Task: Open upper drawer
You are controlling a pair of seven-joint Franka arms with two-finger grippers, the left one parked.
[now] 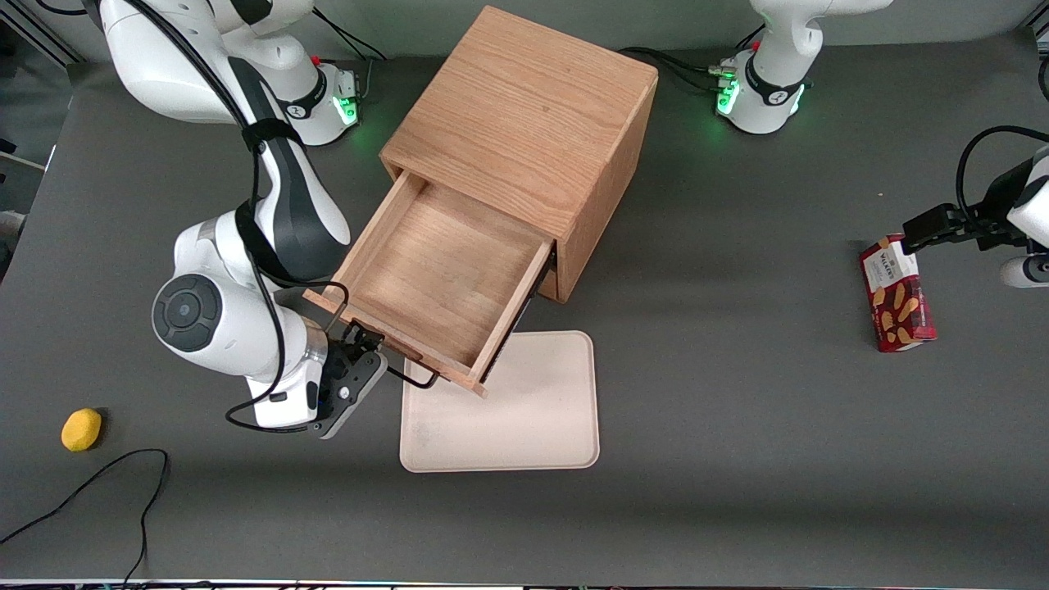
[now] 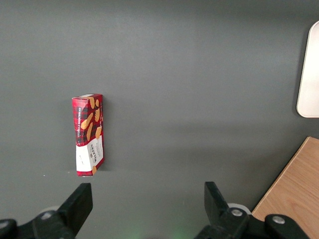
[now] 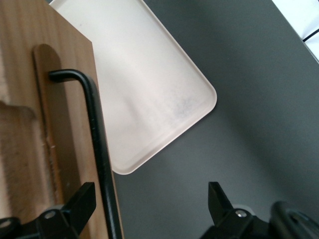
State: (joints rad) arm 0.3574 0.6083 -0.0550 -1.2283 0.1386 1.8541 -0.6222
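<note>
The upper drawer (image 1: 442, 279) stands pulled far out of the boxy oak cabinet (image 1: 524, 123), and its shallow wooden inside is bare. Its black wire handle (image 1: 414, 378) sits on the drawer front, the end nearest the front camera. My right gripper (image 1: 370, 348) is at that handle and is open. In the right wrist view the handle bar (image 3: 97, 144) runs down the drawer front (image 3: 30, 99) and passes between my gripper's (image 3: 151, 199) fingers, close to one finger (image 3: 82, 201) and well apart from the other.
A cream tray (image 1: 524, 410) lies flat on the table under and in front of the open drawer, also in the wrist view as the tray (image 3: 149, 84). A yellow lump (image 1: 81, 429) and a black cable (image 1: 98, 483) lie toward the working arm's end. A red biscuit box (image 1: 897, 293) lies toward the parked arm's end.
</note>
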